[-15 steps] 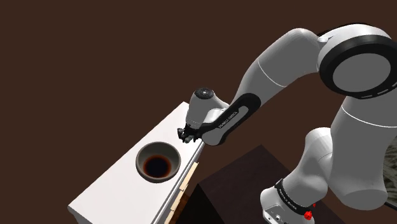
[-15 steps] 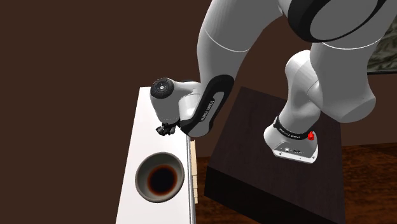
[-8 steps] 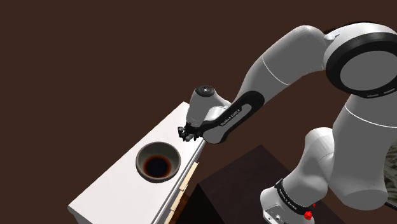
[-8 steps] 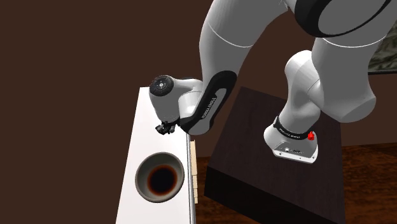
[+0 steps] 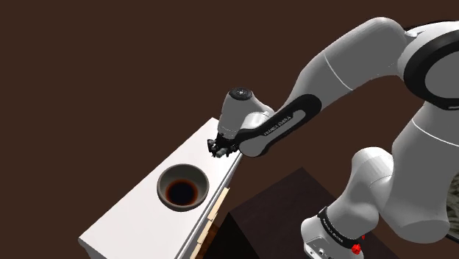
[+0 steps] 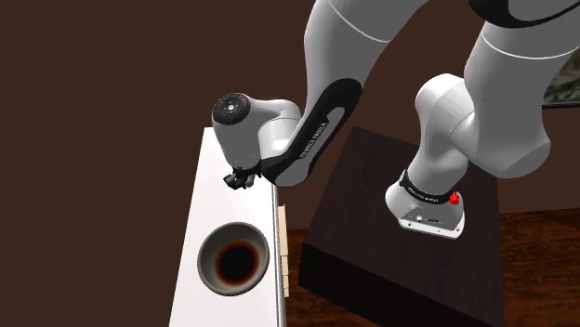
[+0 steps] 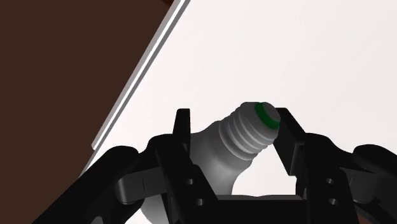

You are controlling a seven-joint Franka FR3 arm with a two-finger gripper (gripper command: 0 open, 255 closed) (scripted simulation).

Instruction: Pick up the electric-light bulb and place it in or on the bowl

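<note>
Shoulder view had the white arm (image 5: 346, 59) as its biggest shape, arching from the dark brown stand (image 5: 272, 213) at lower right up and over to the left. White lettering ran along the black strip of the forearm, and more circled the black ring at the base beside a red button (image 5: 357, 249); neither could be read. In the second exterior view the arm (image 6: 353, 37) rose from the same stand (image 6: 372, 241), the lettering just as illegible.

Next in size was the white cabinet top (image 5: 140, 213), (image 6: 209, 204), with the dark bowl (image 5: 182, 187), (image 6: 234, 259) sitting upright on it, reddish-brown at the bottom.

The gripper (image 5: 223, 148), (image 6: 238, 178) hung above the top's far end, apart from the bowl. In the wrist view the gripper (image 7: 233, 118) had its black fingers (image 7: 182, 130) closed on the light bulb (image 7: 238, 140), which lay slanted between them, pale grey glass toward the palm, ribbed screw base with a green tip pointing outward, the white top (image 7: 318, 51) beneath it.

Compared with a second ago, the hand sat higher in both exterior views and a little farther from the bowl, and the upper arm had swung toward the shoulder view's right. The bowl had not moved.
</note>
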